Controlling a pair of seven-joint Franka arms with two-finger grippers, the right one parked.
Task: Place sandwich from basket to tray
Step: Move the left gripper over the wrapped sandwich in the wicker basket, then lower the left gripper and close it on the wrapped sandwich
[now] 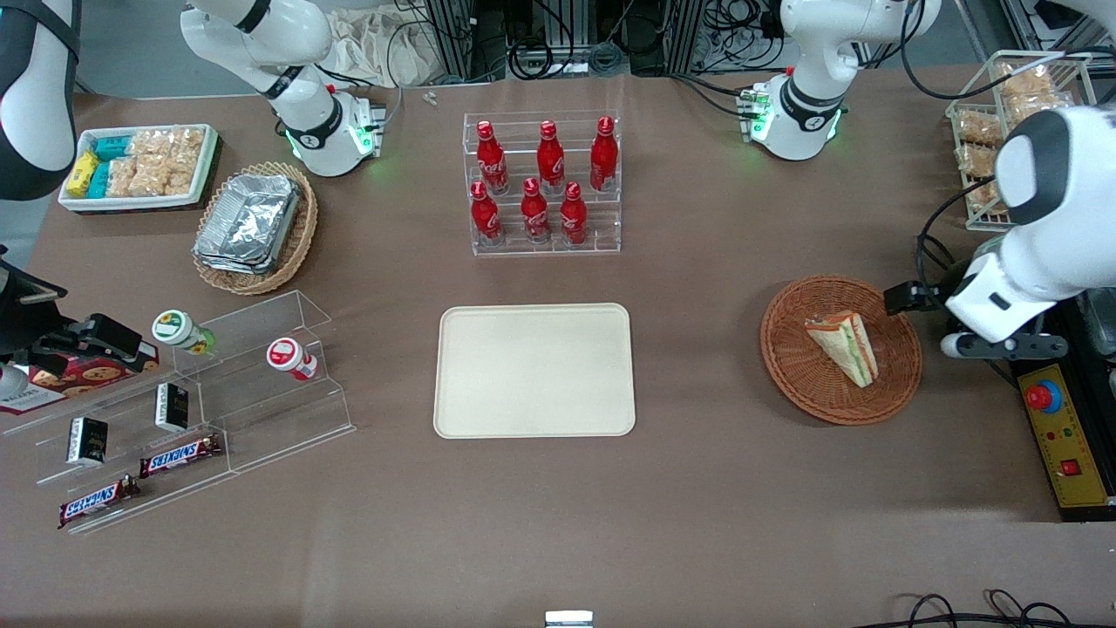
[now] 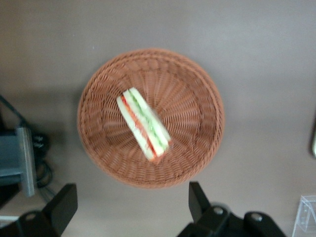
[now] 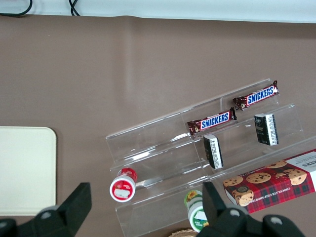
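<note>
The sandwich (image 1: pixel 844 347) is a white-bread wedge with green, red and orange layers. It lies in the round reddish-brown wicker basket (image 1: pixel 785 349) toward the working arm's end of the table. In the left wrist view the sandwich (image 2: pixel 144 123) lies near the middle of the basket (image 2: pixel 98 133). My left gripper (image 1: pixel 1003 347) hangs above the table beside the basket, at the working arm's end. In its own view the gripper (image 2: pixel 131 205) is open and empty, its fingers spread wide, just off the basket's rim. The cream-beige tray (image 1: pixel 534 371) lies bare at mid table.
A yellow control box with a red button (image 1: pixel 1059 436) lies beside the gripper at the table's end. A wire rack of snacks (image 1: pixel 1003 122) stands farther from the camera. A clear rack of red bottles (image 1: pixel 545 187) stands farther than the tray. A stepped acrylic shelf (image 1: pixel 218 410) lies toward the parked arm's end.
</note>
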